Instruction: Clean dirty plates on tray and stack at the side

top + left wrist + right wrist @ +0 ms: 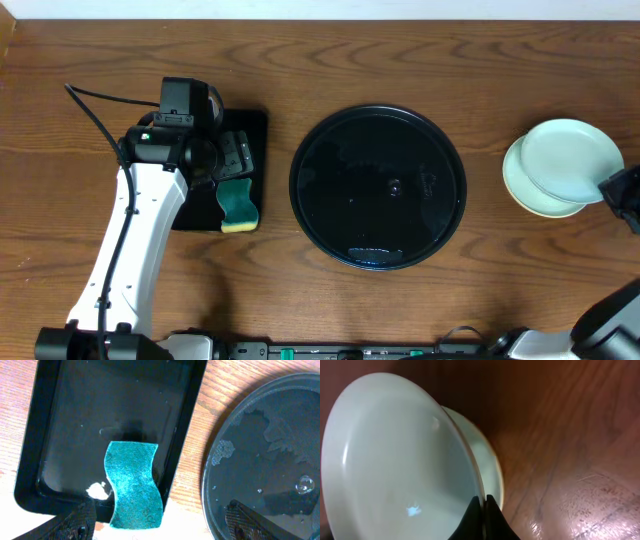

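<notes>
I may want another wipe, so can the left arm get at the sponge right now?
Probably yes. The left gripper hangs open right over the sponge, which lies uncovered at the edge of the small rectangular tray, with nothing between them.

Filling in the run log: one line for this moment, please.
left hand open over sponge | right hand shut on top mint plate rim | round tray wet, no plates

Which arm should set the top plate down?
Right. The right hand is shut on the rim of the top plate, tilted over the lower plate. The left hand hangs open over the sponge, beyond the tray.
</notes>
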`<state>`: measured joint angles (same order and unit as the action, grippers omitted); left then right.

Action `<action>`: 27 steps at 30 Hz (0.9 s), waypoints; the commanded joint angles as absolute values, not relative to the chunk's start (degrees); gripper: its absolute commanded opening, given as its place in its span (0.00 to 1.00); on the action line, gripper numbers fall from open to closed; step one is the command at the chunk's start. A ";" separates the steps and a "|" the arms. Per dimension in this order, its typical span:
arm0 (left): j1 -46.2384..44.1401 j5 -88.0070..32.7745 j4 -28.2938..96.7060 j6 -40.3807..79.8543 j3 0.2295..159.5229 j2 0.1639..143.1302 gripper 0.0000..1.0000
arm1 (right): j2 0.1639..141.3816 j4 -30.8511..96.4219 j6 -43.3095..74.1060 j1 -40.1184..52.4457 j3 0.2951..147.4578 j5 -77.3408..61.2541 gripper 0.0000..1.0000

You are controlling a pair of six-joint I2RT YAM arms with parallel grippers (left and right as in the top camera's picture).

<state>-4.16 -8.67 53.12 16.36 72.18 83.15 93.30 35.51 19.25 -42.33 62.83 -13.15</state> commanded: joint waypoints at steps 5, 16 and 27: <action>-3.92 -8.56 53.25 15.88 73.41 83.13 0.83 | 92.71 36.01 20.82 -42.06 63.22 -16.97 0.72; -3.92 -8.56 53.28 15.88 73.41 83.13 0.83 | 64.97 47.27 13.87 -30.22 63.22 -33.36 0.67; -3.92 -8.56 53.25 15.88 73.41 83.13 0.84 | 39.46 51.72 10.22 -8.27 63.22 -33.28 0.99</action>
<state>-4.16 -8.67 53.10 16.36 72.18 83.15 42.74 51.57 11.55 -10.68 62.96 -32.64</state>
